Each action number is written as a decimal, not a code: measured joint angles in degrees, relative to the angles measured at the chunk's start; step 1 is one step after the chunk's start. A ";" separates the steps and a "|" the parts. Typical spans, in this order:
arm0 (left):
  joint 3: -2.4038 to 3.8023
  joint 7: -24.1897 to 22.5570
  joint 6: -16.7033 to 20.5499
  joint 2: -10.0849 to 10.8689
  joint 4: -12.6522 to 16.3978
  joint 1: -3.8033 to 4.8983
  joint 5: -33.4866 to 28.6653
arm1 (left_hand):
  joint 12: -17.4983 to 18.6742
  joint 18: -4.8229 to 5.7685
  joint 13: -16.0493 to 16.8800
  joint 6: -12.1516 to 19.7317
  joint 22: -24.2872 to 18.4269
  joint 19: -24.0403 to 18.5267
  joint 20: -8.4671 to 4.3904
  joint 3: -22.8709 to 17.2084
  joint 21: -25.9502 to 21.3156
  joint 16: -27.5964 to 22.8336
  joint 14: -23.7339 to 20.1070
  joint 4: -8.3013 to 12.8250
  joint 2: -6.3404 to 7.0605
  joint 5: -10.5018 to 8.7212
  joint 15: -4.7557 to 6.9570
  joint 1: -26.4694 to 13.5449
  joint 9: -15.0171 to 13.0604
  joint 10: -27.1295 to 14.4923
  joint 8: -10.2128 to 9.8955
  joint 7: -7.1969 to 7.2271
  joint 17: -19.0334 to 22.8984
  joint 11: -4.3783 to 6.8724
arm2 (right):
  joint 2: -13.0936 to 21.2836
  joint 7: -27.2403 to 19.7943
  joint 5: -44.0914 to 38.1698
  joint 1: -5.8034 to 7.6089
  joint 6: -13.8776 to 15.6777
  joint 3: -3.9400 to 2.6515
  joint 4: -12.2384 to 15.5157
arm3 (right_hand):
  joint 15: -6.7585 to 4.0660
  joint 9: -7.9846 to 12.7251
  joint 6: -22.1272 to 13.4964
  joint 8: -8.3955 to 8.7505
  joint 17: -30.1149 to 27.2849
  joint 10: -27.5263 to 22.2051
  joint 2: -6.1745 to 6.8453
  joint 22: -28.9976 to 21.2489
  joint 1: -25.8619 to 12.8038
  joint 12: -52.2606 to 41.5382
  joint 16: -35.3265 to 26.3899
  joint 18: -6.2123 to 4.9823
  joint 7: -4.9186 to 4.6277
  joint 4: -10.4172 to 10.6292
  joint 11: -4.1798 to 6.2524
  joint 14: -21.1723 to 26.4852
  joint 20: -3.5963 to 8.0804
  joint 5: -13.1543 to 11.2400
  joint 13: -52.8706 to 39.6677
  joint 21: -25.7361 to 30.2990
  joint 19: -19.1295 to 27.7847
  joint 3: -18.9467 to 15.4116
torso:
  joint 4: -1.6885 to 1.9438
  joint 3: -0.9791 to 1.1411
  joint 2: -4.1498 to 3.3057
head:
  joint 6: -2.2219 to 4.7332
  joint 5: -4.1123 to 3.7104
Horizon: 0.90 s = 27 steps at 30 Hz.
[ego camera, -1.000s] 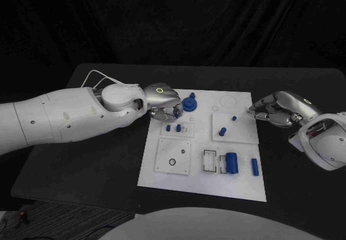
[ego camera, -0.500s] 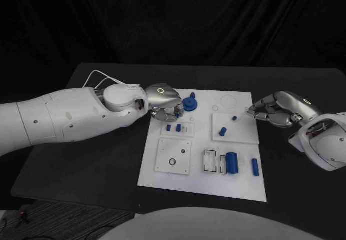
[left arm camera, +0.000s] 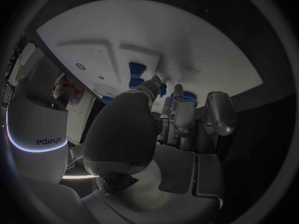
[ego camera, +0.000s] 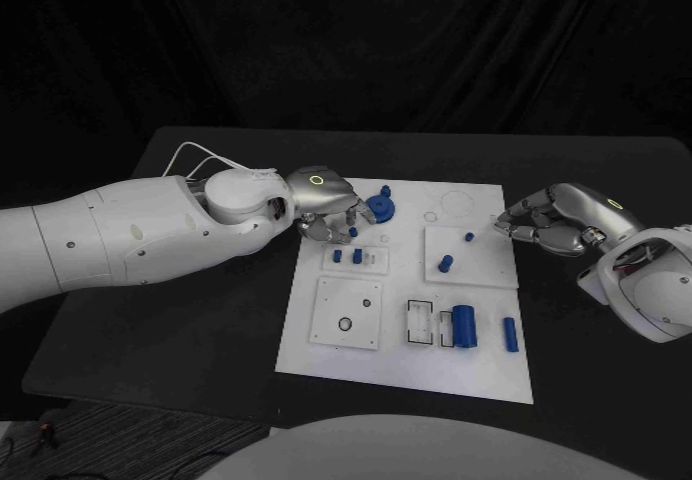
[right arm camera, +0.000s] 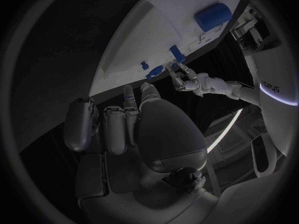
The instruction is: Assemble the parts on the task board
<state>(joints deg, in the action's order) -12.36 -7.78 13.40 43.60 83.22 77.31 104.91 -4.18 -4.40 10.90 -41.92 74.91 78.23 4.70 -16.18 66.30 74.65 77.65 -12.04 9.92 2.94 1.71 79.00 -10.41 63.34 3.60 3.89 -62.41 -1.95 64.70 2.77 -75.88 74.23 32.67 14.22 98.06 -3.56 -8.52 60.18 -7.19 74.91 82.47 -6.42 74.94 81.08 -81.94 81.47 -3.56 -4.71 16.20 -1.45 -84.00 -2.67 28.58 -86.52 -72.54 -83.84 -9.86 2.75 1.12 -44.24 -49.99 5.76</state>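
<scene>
The white task board (ego camera: 411, 345) lies mid-table. My left hand (ego camera: 326, 203) hovers over its far left corner, fingertips pointing down at a small blue piece (ego camera: 351, 232); whether they pinch it is unclear. A blue gear-like part (ego camera: 381, 207) stands just right of that hand. In the left wrist view, blue parts (left arm camera: 134, 73) show beyond the fingers (left arm camera: 176, 115). Two short pegs (ego camera: 348, 256) stand below the hand. My right hand (ego camera: 554, 221) rests at the board's right edge, fingers curled in, holding nothing. In the right wrist view its fingers (right arm camera: 116, 125) face the board.
A raised plate (ego camera: 490, 262) carries two blue pegs (ego camera: 446, 264). A thick blue cylinder (ego camera: 464, 326) and a slim one (ego camera: 509, 333) lie near the board's front right. A square plate with a ring hole (ego camera: 346, 312) sits front left. Black table (ego camera: 188, 330) surrounds the board.
My left hand has drawn back slightly toward the board's far left corner. The right hand and the parts have not moved.
</scene>
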 measured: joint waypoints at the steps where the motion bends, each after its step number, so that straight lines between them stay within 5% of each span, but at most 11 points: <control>1: 0.00 0.32 0.12 0.16 -0.04 0.00 0.00 | 0.00 0.00 0.11 0.12 0.00 0.00 0.00 0.23 0.00 0.00 -0.06 -0.23 0.00 0.00 -0.07 0.00 0.08 0.00 0.00 0.08 0.00 0.00 | 0.03 0.00 0.00 0.00 0.00 0.00 0.04 | 0.00 0.00 0.00 0.00 0.00 0.00 0.00 0.01 0.00 0.00 0.00 0.00 0.00 0.00 0.00 0.00 0.00 0.00 0.00 0.00 0.00 0.00 | 0.00 0.00 0.01 | 0.00 0.03; 12: 0.00 2.96 6.46 2.98 -1.34 -0.02 -0.03 | 0.00 -0.05 1.00 -0.41 0.00 -2.03 0.07 1.91 -3.62 -2.73 -2.34 -2.56 -0.39 0.00 0.10 -0.39 0.18 -1.29 0.69 0.68 3.89 0.55 | 0.88 0.00 0.01 0.00 0.14 0.00 1.14 | 0.02 0.00 0.00 0.27 0.00 0.00 0.31 0.01 0.77 2.16 0.00 0.00 0.00 0.24 0.00 0.00 0.00 0.00 -2.35 0.45 0.00 0.24 | -0.07 -0.14 0.06 | 0.00 0.34; 14: 0.01 2.97 8.73 4.00 -1.77 0.07 -0.59 | 0.00 -1.39 1.70 -1.38 -0.01 -5.90 0.30 2.34 -10.18 -7.20 -6.75 -3.49 -0.49 0.00 0.21 -0.28 0.27 -2.93 1.06 0.66 9.72 0.84 | 1.11 0.03 0.01 0.10 0.20 0.00 1.55 | 0.02 0.00 0.00 0.27 0.00 -0.58 0.31 0.00 0.79 2.46 -0.29 0.00 0.00 0.25 0.58 0.00 0.00 0.00 -2.51 0.98 0.00 0.25 | -0.08 -0.18 0.07 | 0.00 0.42; 17: -0.03 2.33 10.95 5.38 -2.27 0.75 -3.46 | -0.68 -4.13 3.50 -2.23 -0.48 -19.26 1.29 3.46 -30.06 -18.18 -20.25 -4.50 -0.81 0.00 -0.24 0.87 0.61 -7.24 1.21 0.49 21.24 1.28 | 1.21 0.17 0.01 0.99 0.22 0.09 1.82 | 0.02 0.00 0.00 0.27 0.00 -1.34 0.46 0.00 1.19 2.76 -0.80 0.01 0.00 0.23 1.28 0.01 -0.06 0.00 -2.51 2.17 0.57 0.56 | -0.10 -0.24 0.08 | 0.00 0.37; 21: 0.05 -0.99 11.95 7.16 -3.59 2.15 -12.89 | -2.25 -4.04 6.05 -2.45 -3.46 -34.25 2.18 5.82 -44.28 -31.60 -37.29 -4.56 -0.86 -0.23 -3.39 1.33 1.16 -16.57 0.88 -1.18 27.15 0.01 | 1.18 0.75 -0.08 3.53 0.22 0.00 2.13 | 0.04 0.05 0.00 0.50 -0.86 -3.44 0.83 0.00 1.56 5.13 -1.77 0.00 0.00 0.40 1.18 0.01 -0.07 0.00 -2.50 3.91 1.24 0.72 | -0.08 -0.43 0.10 | 0.00 0.45; 22: 0.05 -2.16 11.92 7.47 -3.92 2.31 -15.61 | -3.31 -4.04 6.86 -2.76 -4.92 -37.65 2.16 6.89 -47.47 -35.28 -40.37 -4.64 -0.97 -0.23 -3.37 1.44 1.27 -18.90 0.88 -2.13 28.81 -0.04 | 1.11 0.93 -0.13 4.12 0.19 0.00 2.18 | 0.04 0.05 0.00 0.50 -1.34 -3.94 0.98 0.00 1.71 6.12 -2.12 0.01 0.00 0.40 1.17 0.01 -0.12 0.00 -2.50 4.50 1.56 0.71 | -0.07 -0.46 0.12 | 0.00 0.48; 24: 0.04 -5.76 11.53 8.10 -4.73 2.56 -22.87 | -6.45 -4.04 7.91 -4.58 -8.48 -42.84 2.22 9.44 -53.65 -42.64 -45.20 -4.50 -3.46 -0.10 -3.31 1.34 1.29 -22.91 1.45 -5.73 32.81 0.11 | 0.73 1.48 -0.31 5.63 -0.01 0.01 2.27 | 0.05 0.05 0.01 0.59 -2.96 -5.42 1.50 -0.01 2.24 8.35 -3.32 -0.11 -0.02 0.26 1.11 0.02 -0.22 -0.45 -2.50 6.49 2.53 0.85 | -0.01 -0.53 0.13 | 0.00 0.53; 25: 0.02 -7.61 11.30 8.37 -5.00 2.65 -26.26 | -8.43 -4.04 7.97 -6.06 -10.65 -44.20 2.08 10.72 -56.39 -45.57 -45.67 -4.32 -5.62 0.48 -3.40 -0.68 1.23 -23.60 2.28 -7.19 35.13 -0.19 | 0.47 1.76 -0.42 6.31 -0.19 0.02 2.32 | 0.05 0.05 0.21 0.75 -4.09 -6.30 1.69 -0.01 2.42 9.59 -4.15 -1.02 -0.21 0.23 1.06 0.03 -0.23 -0.70 -2.44 7.98 3.19 0.88 | 0.01 -0.54 0.12 | 0.00 0.56; 26: 0.01 -9.57 11.01 8.69 -5.13 2.74 -29.87 | -9.59 -4.04 7.69 -6.88 -12.56 -44.92 1.84 12.08 -58.52 -48.02 -45.85 -4.41 -7.62 3.06 -3.22 -3.63 1.24 -24.37 2.64 -7.57 37.11 -0.23 | 0.14 2.09 -0.56 7.04 -0.46 0.02 2.40 | 0.06 0.05 0.22 0.79 -5.33 -7.54 2.04 -0.01 2.83 15.02 -5.12 -1.41 -0.22 0.22 1.07 0.04 -0.30 -0.99 -1.89 9.57 3.87 0.88 | 0.02 -0.57 0.12 | 0.00 0.59; 27: 0.00 -11.67 10.68 9.02 -5.14 2.82 -33.64 | -9.79 -4.04 6.57 -7.03 -15.23 -46.39 1.80 14.11 -61.10 -51.78 -47.00 -4.44 -9.72 8.25 -3.27 -7.51 1.49 -26.19 2.58 -7.59 39.66 -0.27 | -0.25 2.47 -0.74 7.77 -0.87 0.01 2.50 | 0.03 0.12 0.22 1.00 -5.87 -11.84 2.49 -0.01 3.56 25.90 -5.56 -1.41 -0.22 0.22 1.03 0.03 -0.31 -1.56 0.22 10.67 4.41 1.21 | 0.02 -0.60 0.10 | 0.00 0.68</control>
<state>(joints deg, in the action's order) -12.36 -19.44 24.08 52.62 78.08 80.13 71.27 -13.97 -8.44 17.47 -48.96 59.68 31.84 6.50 -2.07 5.20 22.86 30.64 -16.48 0.20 11.20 -1.57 71.49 -8.92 37.15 6.19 -3.70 -22.76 -2.22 64.45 5.24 -76.62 82.00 31.80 14.24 100.56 -3.53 -8.40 60.40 -6.19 69.03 70.62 -3.94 74.93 84.64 -56.04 75.91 -4.97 -4.93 16.42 -0.42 -83.97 -2.99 27.01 -86.30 -61.87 -79.44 -8.65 2.77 0.52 -44.14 -49.99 6.44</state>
